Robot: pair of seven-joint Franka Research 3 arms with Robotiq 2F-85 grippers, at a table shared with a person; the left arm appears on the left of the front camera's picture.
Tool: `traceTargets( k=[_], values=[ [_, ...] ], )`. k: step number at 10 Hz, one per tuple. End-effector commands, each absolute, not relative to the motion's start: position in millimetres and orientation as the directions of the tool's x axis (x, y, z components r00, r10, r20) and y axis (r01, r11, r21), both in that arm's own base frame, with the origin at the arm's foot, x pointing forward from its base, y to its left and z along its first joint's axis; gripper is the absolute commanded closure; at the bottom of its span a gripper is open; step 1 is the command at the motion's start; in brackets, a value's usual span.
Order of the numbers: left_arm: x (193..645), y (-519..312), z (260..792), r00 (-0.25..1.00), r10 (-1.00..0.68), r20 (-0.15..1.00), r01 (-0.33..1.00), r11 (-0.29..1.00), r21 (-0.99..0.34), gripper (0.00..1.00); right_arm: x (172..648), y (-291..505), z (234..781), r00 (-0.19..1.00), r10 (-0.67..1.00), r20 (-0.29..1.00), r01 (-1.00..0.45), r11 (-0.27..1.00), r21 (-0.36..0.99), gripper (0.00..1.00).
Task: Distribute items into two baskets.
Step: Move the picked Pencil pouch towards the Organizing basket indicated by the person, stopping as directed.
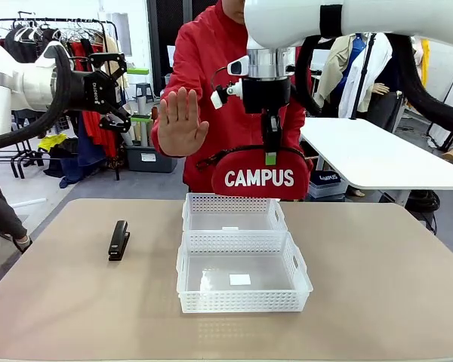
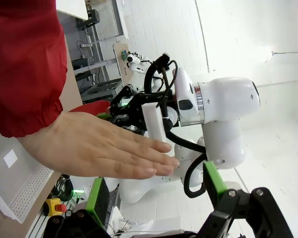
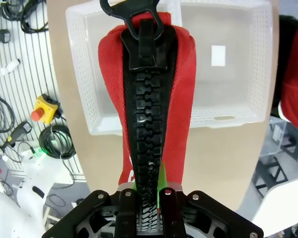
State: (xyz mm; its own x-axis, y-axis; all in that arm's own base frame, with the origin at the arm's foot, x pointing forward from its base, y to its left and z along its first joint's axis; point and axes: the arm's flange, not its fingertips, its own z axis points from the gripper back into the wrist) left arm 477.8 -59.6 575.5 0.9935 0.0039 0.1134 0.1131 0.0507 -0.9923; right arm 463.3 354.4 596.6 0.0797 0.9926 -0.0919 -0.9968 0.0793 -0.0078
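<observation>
The right gripper (image 1: 270,155) points straight down, its jaws pinched shut on the top edge of the red "CAMPUS" pouch (image 1: 260,178). In the right wrist view, the green pads (image 3: 162,181) clamp the pouch (image 3: 183,99) along its black zip (image 3: 149,124), and the zip pull lies at the end farthest from the gripper. The pouch hangs free under the fingers, lettering toward the robot's side. It is in the air above the far side of the nearer white lattice basket (image 1: 234,201) and touches neither basket. Looking down from the wrist, a basket (image 3: 84,74) with a small white label (image 3: 218,55) lies just beyond the pouch. The nearer basket (image 1: 241,302) stands against the first one, on the robot's side of it, below this gripper.

Just to this gripper's left, at about its height, the person's hand (image 1: 180,121) is raised with an open palm and spread fingers, and a red sleeve (image 2: 25,64) runs back from it.

Farther left, the left gripper (image 1: 122,98) is held high off the table (image 1: 377,264), turned toward that hand. Its jaws are spread wide with nothing between them. From its own wrist, the green-padded fingers (image 2: 97,201) frame the person's flat hand (image 2: 104,151) close ahead, with the right arm (image 2: 223,114) beyond.

The slim black stapler (image 1: 119,240) lies flat on the table, below the left gripper and well apart from it, to the left of the baskets.
</observation>
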Motion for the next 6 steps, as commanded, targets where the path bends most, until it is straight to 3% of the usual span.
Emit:
traceTargets(
  k=[1, 6],
  values=[
    [477.1, -59.1, 577.4, 0.993, 0.005, 0.117, 0.116, 0.049, -0.992, 0.00, 462.7, 354.6, 594.3, 0.078, 0.992, -0.099, -0.997, 0.078, 0.001, 1.00],
    [477.1, -59.1, 577.4, 0.993, 0.005, 0.117, 0.116, 0.049, -0.992, 0.00, 462.7, 354.6, 594.3, 0.078, 0.992, -0.099, -0.997, 0.078, 0.001, 1.00]
  ],
)
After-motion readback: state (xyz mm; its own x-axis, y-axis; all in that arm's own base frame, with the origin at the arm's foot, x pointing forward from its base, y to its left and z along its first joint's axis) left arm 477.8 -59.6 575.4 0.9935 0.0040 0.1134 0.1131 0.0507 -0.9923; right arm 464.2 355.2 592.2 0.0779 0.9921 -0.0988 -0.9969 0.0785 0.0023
